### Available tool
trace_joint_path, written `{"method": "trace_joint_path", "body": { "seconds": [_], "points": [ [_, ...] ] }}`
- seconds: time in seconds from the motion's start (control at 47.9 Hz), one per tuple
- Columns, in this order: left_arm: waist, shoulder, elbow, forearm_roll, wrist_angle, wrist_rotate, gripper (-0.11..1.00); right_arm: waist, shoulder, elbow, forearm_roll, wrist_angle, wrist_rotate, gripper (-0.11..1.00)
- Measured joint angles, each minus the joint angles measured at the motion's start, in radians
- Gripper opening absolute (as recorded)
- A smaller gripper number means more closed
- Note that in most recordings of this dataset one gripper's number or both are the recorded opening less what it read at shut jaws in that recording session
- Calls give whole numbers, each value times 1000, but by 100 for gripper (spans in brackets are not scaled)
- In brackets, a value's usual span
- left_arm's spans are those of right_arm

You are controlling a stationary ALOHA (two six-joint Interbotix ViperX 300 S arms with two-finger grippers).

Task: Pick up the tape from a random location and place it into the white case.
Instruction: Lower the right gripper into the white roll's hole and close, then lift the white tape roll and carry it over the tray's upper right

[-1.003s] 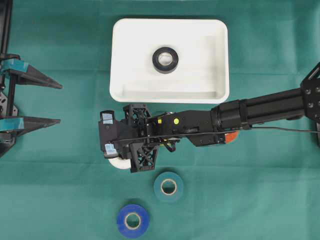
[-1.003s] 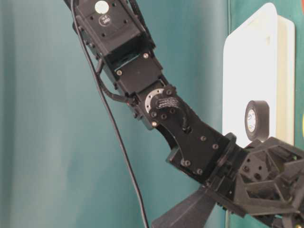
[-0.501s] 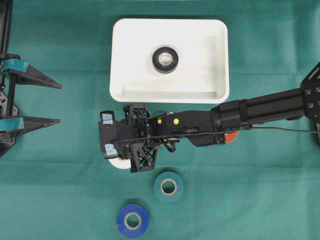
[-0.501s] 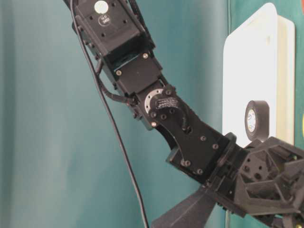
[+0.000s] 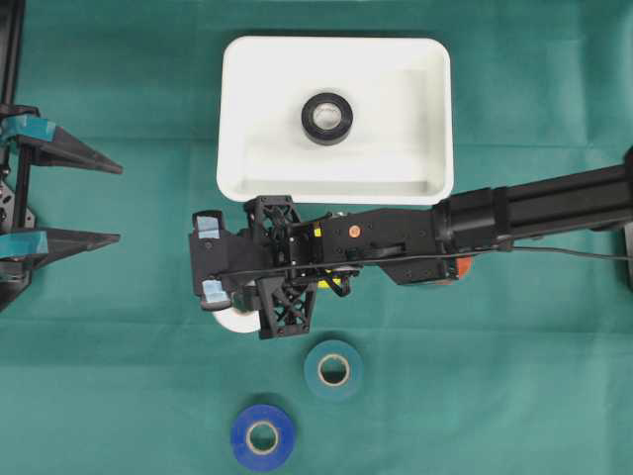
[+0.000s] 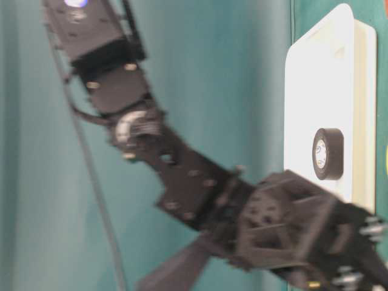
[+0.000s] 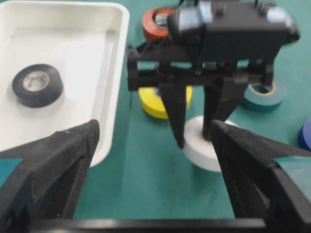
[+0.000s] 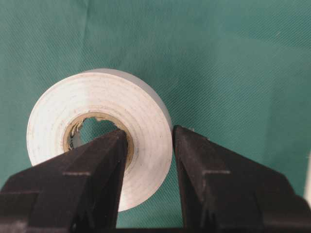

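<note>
My right gripper [image 8: 148,145] is shut on a white tape roll [image 8: 141,109], one finger through the roll's hole and the other on its outer wall. From overhead, the gripper [image 5: 229,307] hangs just below the white case [image 5: 247,99] with the white tape [image 5: 234,323] peeking out beneath it. The roll [image 7: 204,155] sits at or just above the green cloth; I cannot tell which. A black tape roll [image 5: 327,118] lies inside the case. At the left edge my left gripper [image 5: 119,204] stands open and empty.
A green roll [image 5: 333,369] and a blue roll [image 5: 262,436] lie on the cloth in front of the right gripper. A yellow roll [image 7: 150,104] and an orange roll [image 7: 155,24] lie under the right arm, near the case's rim [image 7: 119,73].
The right arm has started moving: its wrist has shifted slightly left and toward the case, and it is blurred in the table-level view. The grip on the white tape holds. The left arm is still.
</note>
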Motion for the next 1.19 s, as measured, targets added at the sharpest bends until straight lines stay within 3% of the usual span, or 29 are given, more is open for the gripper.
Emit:
{"method": "trace_joint_path", "body": {
  "seconds": [0.272, 0.815, 1.19],
  "points": [
    [0, 0, 2, 0, 0, 0, 95, 0, -83, -41, -11, 92, 0, 32],
    [0, 0, 2, 2, 0, 0, 95, 0, -135, -198, -117, 342, 2, 32],
    [0, 0, 2, 0, 0, 0, 95, 0, -183, -273, -150, 445, 2, 32]
  ]
}}
